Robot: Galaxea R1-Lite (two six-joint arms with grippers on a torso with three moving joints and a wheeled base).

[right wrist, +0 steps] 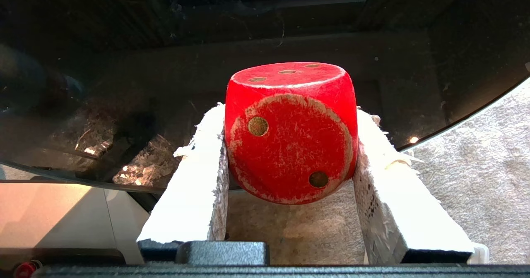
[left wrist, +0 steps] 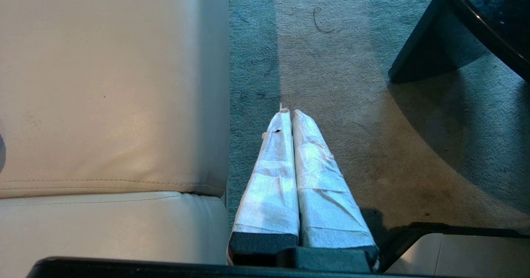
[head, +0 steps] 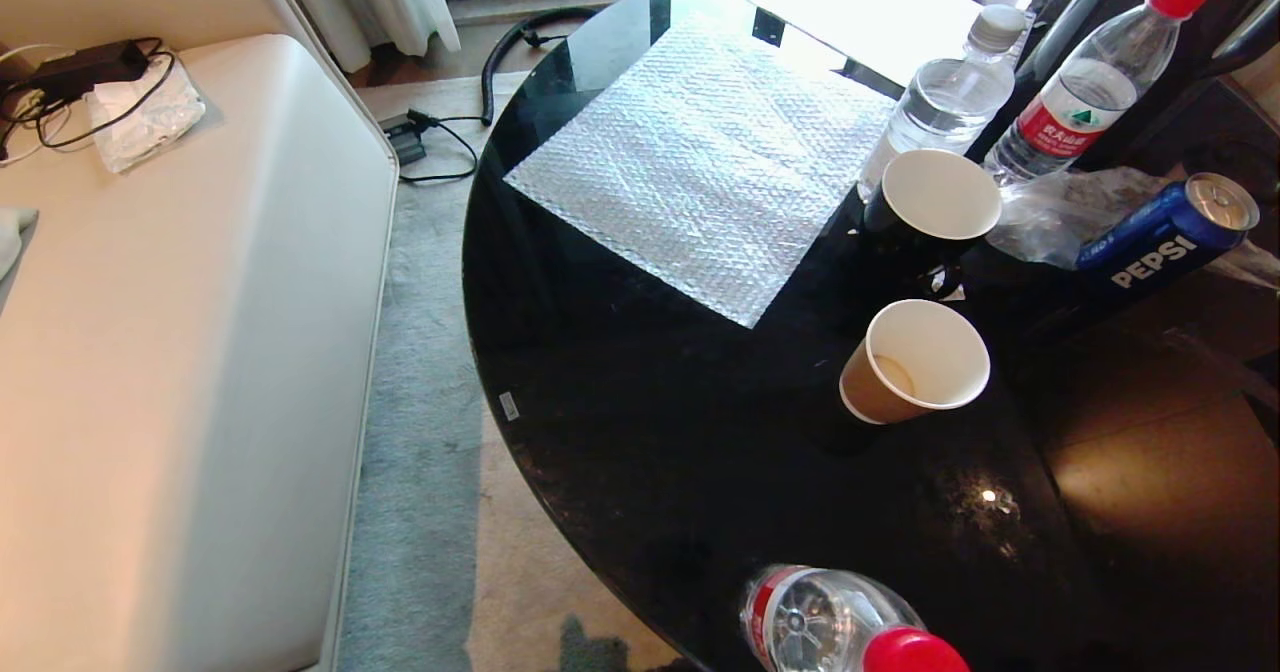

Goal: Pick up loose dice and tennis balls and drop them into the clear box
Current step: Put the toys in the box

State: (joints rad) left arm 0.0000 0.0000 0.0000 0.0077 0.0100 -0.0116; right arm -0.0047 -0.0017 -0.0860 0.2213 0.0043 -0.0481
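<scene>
Black and glossy, the round table (head: pixel 700 432) fills most of the head view, with a cream sofa (head: pixel 180 352) beside it across a strip of grey carpet (head: pixel 420 402). On the table lies a sheet of bubble wrap (head: pixel 700 162). Just beside the wrap stand two open paper cups: a black cup (head: pixel 930 207) and, nearer the table's edge, a brown cup (head: pixel 915 362) that looks empty but for a pale stain inside. Behind the black cup stand two capped water bottles (head: pixel 1090 82), and a blue Pepsi can (head: pixel 1170 237) stands upright. Another red-capped bottle (head: pixel 840 622) sits at the table's near edge. Neither arm shows here.

From the left wrist, the left gripper (left wrist: pixel 290 114) hangs over the carpet between sofa and table, its padded fingers pressed together, holding nothing.

From the right wrist, the right gripper (right wrist: pixel 290 145) clamps the red die (right wrist: pixel 290 133) between its fingers by the table's edge, above the carpet. The die's two-pip face points toward the camera, its three-pip face upward.
</scene>
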